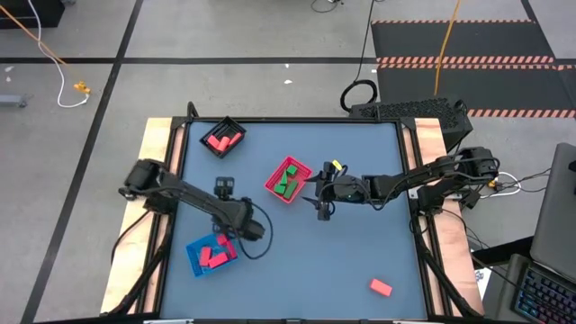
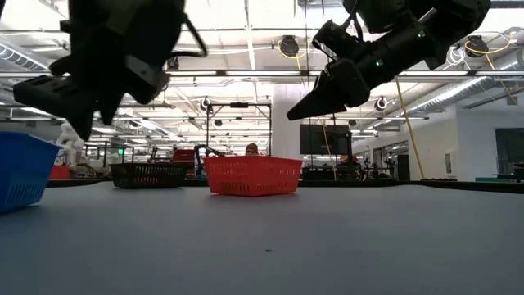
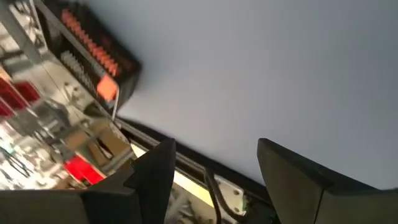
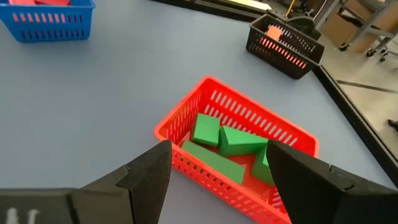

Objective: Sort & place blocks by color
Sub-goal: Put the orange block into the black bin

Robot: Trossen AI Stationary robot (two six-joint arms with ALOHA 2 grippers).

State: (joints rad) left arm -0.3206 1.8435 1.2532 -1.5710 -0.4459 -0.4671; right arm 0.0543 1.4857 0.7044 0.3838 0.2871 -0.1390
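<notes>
At the red tray's (image 1: 290,181) three o'clock the right gripper (image 1: 323,212) hovers, fingers spread and empty; left gripper (image 1: 230,241) likewise over bare table near the blue tray (image 1: 212,255)

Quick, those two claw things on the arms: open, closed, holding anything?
Left tool: open, empty, above bare table near the blue tray.
Right tool: open, empty, beside the red tray of green blocks.
</notes>
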